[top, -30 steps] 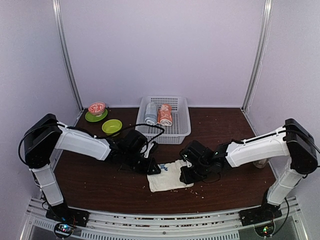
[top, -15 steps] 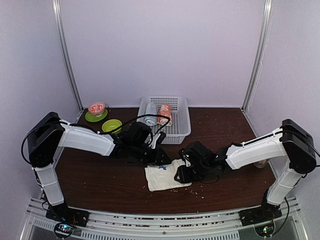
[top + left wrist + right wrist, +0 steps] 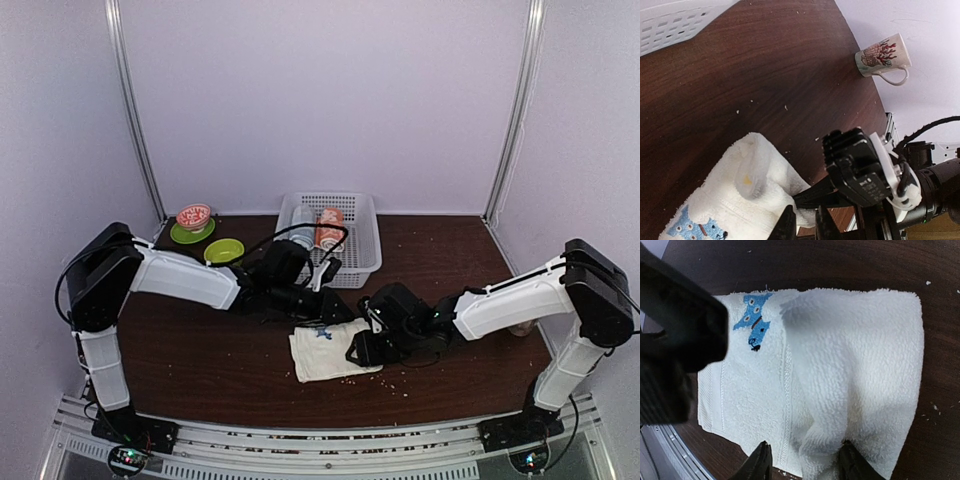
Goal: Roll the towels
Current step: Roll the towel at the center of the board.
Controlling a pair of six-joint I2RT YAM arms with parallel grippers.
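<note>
A cream-white towel (image 3: 322, 352) with a small blue cartoon patch (image 3: 752, 322) lies partly folded on the brown table (image 3: 200, 360). My left gripper (image 3: 335, 312) is at its far edge, and in the left wrist view (image 3: 804, 222) it is slightly open and still closing. My right gripper (image 3: 358, 350) is at the towel's right side. In its own view (image 3: 805, 460) it is open, the fingers astride a raised fold (image 3: 855, 365). The salmon-orange towel (image 3: 328, 230) sits rolled in the white basket (image 3: 365, 262).
A grey-blue roll (image 3: 300, 226) lies beside the orange one in the basket. A green bowl (image 3: 223, 251) and a patterned bowl on a green saucer (image 3: 193, 218) stand at the back left. A printed mug (image 3: 883, 57) stands upright near the right wall. Crumbs dot the table.
My left gripper has moved right along the towel's far edge. The right gripper has opened. The towel looks much the same as before.
</note>
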